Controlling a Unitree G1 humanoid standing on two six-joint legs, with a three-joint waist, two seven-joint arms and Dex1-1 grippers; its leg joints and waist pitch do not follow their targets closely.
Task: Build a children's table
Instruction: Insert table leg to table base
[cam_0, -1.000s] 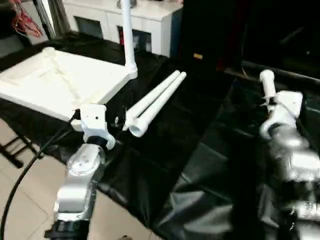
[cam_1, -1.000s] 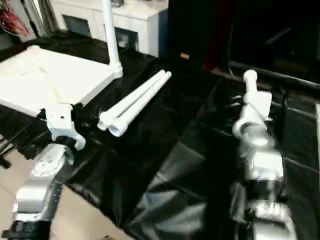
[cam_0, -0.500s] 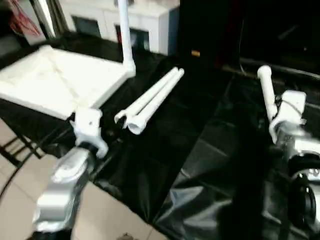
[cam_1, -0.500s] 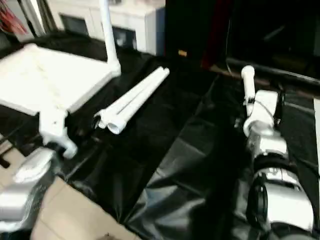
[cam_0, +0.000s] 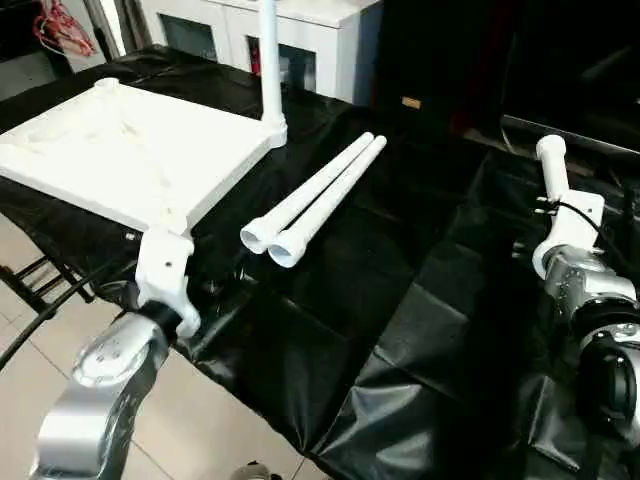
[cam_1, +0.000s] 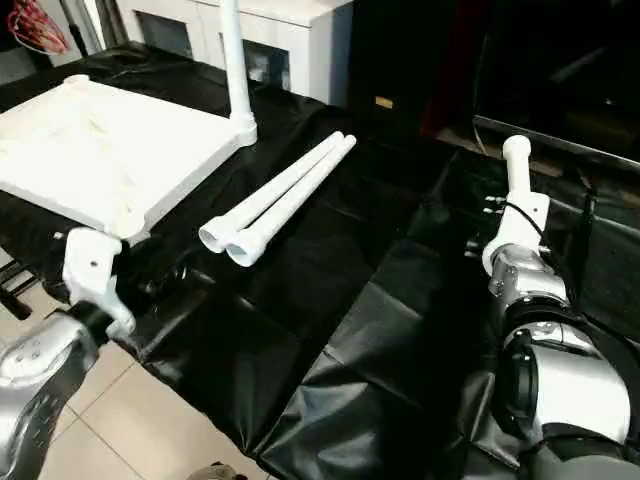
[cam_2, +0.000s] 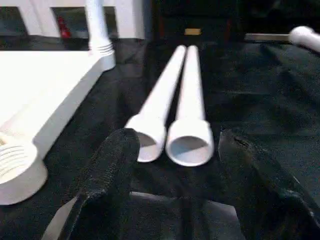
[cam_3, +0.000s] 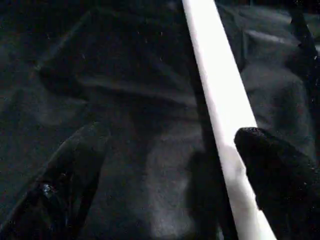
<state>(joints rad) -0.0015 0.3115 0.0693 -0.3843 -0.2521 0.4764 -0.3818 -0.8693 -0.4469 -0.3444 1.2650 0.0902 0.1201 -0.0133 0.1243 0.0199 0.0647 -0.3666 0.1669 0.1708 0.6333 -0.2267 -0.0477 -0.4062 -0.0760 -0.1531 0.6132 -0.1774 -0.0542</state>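
The children's table top (cam_0: 130, 150) lies upside down on the left, ribs up. One white leg (cam_0: 270, 70) stands upright in its far right corner socket. Two more legs (cam_0: 320, 195) lie side by side on the black cloth, flared open ends toward me. My left gripper (cam_2: 175, 165) is open just short of those ends, nothing between its fingers, with an empty threaded socket (cam_2: 15, 170) beside it. On the right a fourth leg (cam_0: 552, 170) points away from my right wrist. My right gripper (cam_3: 170, 160) is open, with that leg (cam_3: 220, 100) running between the fingers, close against one of them.
Black cloth (cam_0: 400, 300) covers the whole work surface and hangs over its near edge above a tiled floor (cam_0: 200, 420). A white cabinet with glass doors (cam_0: 300, 30) stands behind the table top. A dark screen (cam_0: 570, 60) is at the back right, and red cables (cam_0: 55, 20) hang at far left.
The whole picture has shifted with the head. My left forearm has dropped lower and drawn back toward the near edge. The legs and table top lie where they were; both grippers stay open.
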